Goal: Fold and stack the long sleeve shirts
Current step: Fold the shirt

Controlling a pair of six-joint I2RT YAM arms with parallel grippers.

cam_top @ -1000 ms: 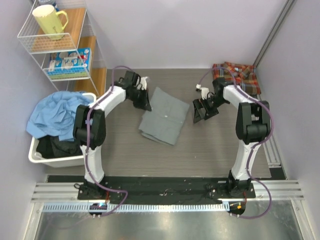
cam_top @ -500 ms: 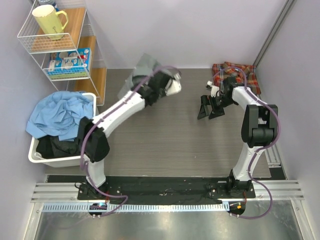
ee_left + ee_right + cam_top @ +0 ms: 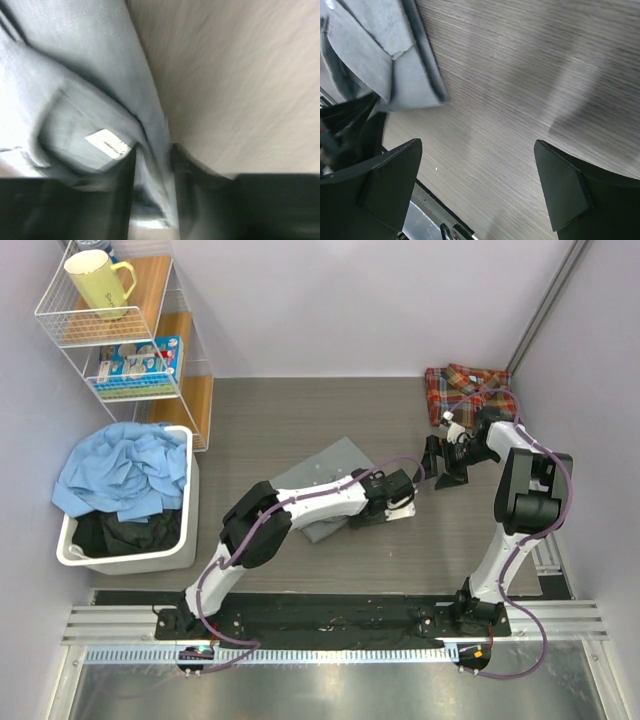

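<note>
So, the grey shirt (image 3: 335, 460) is seen spread on the table (image 3: 300, 410) under and left of the left gripper (image 3: 152, 165), with one fold being released from its opening jaws. Further right, the right gripper (image 3: 478, 165) is held wide open over bare tabletop, nothing gripped. The plaid shirt (image 3: 468, 390) lies folded near it, on its far side.

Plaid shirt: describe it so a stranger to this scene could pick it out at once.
Look to the far right corner of the table. The plaid shirt lies there, just beyond the open right gripper. Its red, orange and blue checks set it apart from the plain grey shirt at mid-table.
</note>
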